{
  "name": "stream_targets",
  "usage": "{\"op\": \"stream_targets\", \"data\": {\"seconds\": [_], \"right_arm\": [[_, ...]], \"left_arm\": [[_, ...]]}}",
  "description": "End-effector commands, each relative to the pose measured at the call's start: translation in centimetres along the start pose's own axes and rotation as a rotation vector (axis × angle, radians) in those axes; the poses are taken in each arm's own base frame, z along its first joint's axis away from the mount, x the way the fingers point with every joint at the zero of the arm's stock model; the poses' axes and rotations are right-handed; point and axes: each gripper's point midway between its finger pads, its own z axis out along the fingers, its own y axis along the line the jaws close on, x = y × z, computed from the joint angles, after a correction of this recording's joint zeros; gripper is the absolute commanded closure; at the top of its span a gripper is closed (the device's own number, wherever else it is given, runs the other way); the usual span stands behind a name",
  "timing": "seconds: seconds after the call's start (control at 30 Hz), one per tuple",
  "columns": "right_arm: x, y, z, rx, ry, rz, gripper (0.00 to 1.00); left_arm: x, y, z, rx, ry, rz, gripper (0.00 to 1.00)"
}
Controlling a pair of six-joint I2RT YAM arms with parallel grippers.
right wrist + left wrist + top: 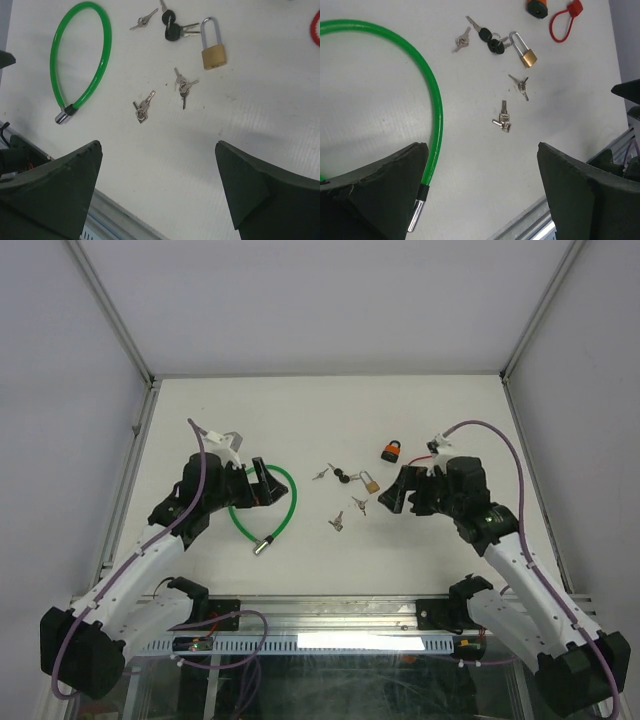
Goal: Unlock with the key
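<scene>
Both arms are over the white desk (300, 410), nothing gripped.

Left pincer (266, 484): jaws wide apart and empty. It sits over the near right part of the green cable lock with a silver metal tip (290, 502). In the left wrist view the cable runs down past the tip of one finger to a black collar and the silver end. That finger does not touch the cable.

Right pincer (393, 490): jaws wide apart and empty, pointing left toward the scatter of keys, just right of the small brass padlock with a steel shackle (370, 482).

The brass padlock lies flat at mid-desk with its shackle closed. Up and to the right of it lies an orange-and-black padlock (391, 451), with a red plastic loop tag (575, 8) beside that.

All the keys lie loose on the desk between the two pincers:
- a bunch of black-headed keys (343, 477), just left of the brass padlock's shackle
- a small silver pair (320, 473), further left
- a silver set on a ring (359, 505), just below the brass padlock
- another silver set (336, 523), nearest the arm bases, between the cable's silver tip and the right pincer

No key is in any lock. I cannot read which key fits which lock.
</scene>
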Motion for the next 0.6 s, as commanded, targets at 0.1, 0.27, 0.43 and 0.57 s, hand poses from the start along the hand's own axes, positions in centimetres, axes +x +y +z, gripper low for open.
{"op": "stream_targets", "data": {"seconds": [0.1,0.27,0.43,0.57], "right_arm": [[2.1,1.0,2.5,0.067,0.067,-0.073,0.00],[3.8,2.0,3.4,0.080,0.127,-0.138,0.00],[6.1,1.9,4.0,0.102,0.155,-0.119,0.00],[7.6,3.1,4.5,0.064,0.165,-0.120,0.01]], "left_arm": [[3.2,1.6,2.9,-0.145,0.115,-0.005,0.06],[4.7,2.6,4.3,-0.257,0.182,0.059,0.08],[6.4,2.9,5.9,-0.360,0.301,0.152,0.11],[6.7,3.8,6.1,-0.417,0.338,0.201,0.14]]}}
